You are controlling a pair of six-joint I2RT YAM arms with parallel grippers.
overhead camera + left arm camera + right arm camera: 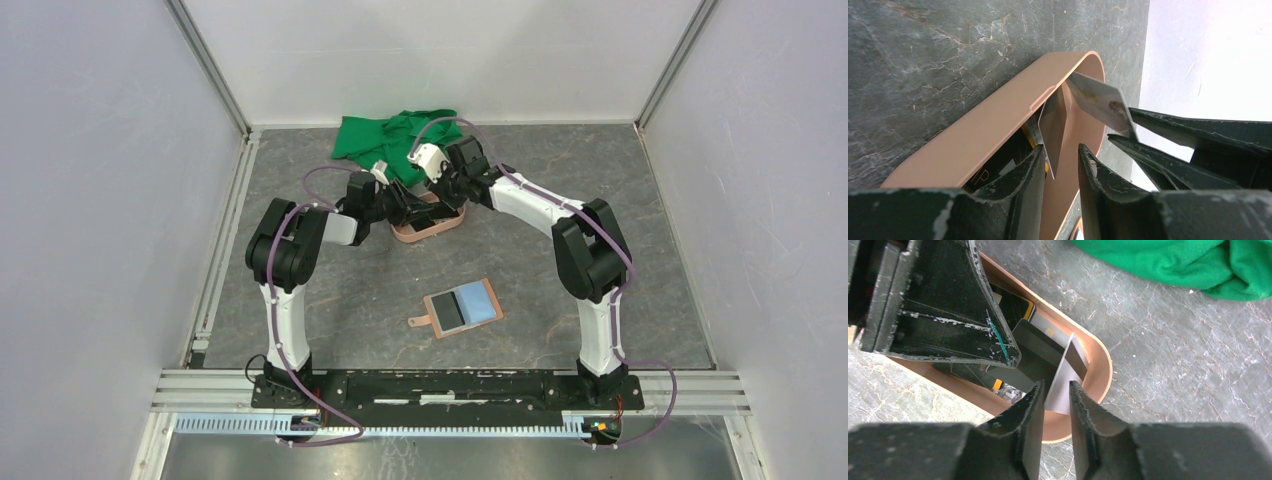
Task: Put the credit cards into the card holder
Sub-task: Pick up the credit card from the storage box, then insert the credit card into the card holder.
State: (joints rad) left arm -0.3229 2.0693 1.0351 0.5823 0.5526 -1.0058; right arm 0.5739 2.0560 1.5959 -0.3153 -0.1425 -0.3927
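Note:
The card holder lies open and flat on the table in front of both arms, with a light blue card and a dark card on it. Further credit cards sit in a salmon-pink oval tray. Both grippers reach into that tray. My right gripper is open, its jaws on either side of a tilted grey card, with a gap still showing. My left gripper is open too, and a card stands on edge by its left finger. Dark cards lie flat underneath.
A crumpled green cloth lies just behind the tray, close to the back wall. The salmon tray's rim runs along the left of the left gripper. Walls enclose the table on three sides.

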